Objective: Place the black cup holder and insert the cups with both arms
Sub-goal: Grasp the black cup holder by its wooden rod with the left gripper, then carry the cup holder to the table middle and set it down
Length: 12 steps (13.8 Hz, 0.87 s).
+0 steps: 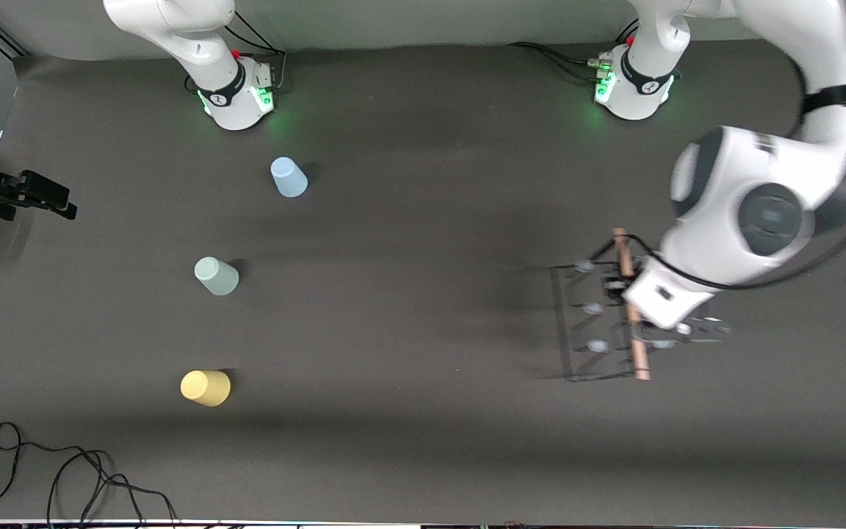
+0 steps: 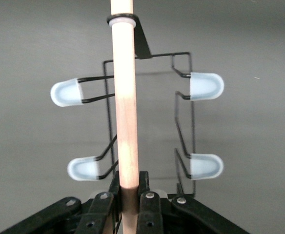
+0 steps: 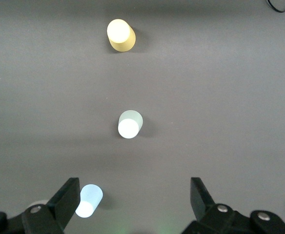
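My left gripper (image 1: 629,292) is shut on the light wooden rod (image 2: 124,97) of the black cup holder (image 1: 590,323), over the left arm's end of the table. In the left wrist view my left gripper (image 2: 130,187) clamps the rod, with pale-blue-capped pegs (image 2: 206,86) on both sides. The light blue cup (image 1: 288,177), the mint green cup (image 1: 216,276) and the yellow cup (image 1: 205,388) stand apart toward the right arm's end. My right gripper (image 3: 132,200) is open and empty, high above the blue cup (image 3: 89,201), the green cup (image 3: 130,124) and the yellow cup (image 3: 120,35). It is at the left edge of the front view.
My right gripper (image 1: 15,195) juts in above the table's edge at the right arm's end. A loose black cable (image 1: 63,477) lies near the front camera's edge of the table. The dark mat (image 1: 408,294) lies between the cups and the holder.
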Motion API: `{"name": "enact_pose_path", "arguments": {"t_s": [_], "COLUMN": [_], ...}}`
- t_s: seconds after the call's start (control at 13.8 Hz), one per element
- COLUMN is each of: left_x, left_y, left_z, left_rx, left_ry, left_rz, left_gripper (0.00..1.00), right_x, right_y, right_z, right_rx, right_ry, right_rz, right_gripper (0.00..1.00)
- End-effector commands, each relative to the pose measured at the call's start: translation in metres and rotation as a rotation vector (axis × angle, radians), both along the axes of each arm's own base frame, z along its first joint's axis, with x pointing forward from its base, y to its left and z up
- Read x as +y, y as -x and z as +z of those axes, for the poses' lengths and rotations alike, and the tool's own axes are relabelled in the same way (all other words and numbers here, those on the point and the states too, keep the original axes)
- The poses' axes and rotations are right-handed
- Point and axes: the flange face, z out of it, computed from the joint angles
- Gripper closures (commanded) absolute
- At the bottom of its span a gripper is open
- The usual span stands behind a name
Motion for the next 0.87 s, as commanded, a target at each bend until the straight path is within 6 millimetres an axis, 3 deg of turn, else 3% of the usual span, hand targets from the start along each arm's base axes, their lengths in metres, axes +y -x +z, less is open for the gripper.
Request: {"name": "enact_pose_path", "arguments": {"t_s": [0.0,0.15,0.22,0.44,0.51,0.8], "left_x": [-0.078,-0.153,-0.173,-0.216,-0.223,-0.257], "left_y": [0.034,0.069,0.079,0.104,0.101,0.121], "left_z": [0.012,-0.012,-0.021,-0.044,-0.053,-0.097], "left_rx": [-0.050,-0.060,-0.067,-0.067,-0.071,-0.045], "left_ry": [0.022,0.013,0.005,0.007,0.025,0.035], "left_rz": [0.027,0.001,-0.006,-0.033,-0.020,-0.088], "left_gripper": [1.00,1.00,1.00,1.00,1.00,1.00], "right_x": [0.003,0.003,0.003,0.003,0.003,0.003], "right_y": [0.000,0.001,0.000,0.000,0.001,0.001], "right_z": [0.003,0.004,0.003,0.003,0.004,0.004], "right_rx": [-0.003,-0.005,-0.003,-0.003,-0.003,-0.004], "right_ry": [-0.012,-0.012,-0.012,-0.011,-0.012,-0.011], "right_rz": [-0.017,-0.017,-0.017,-0.015,-0.015,-0.014], "right_gripper": [0.00,0.00,0.00,0.00,0.00,0.00]}}
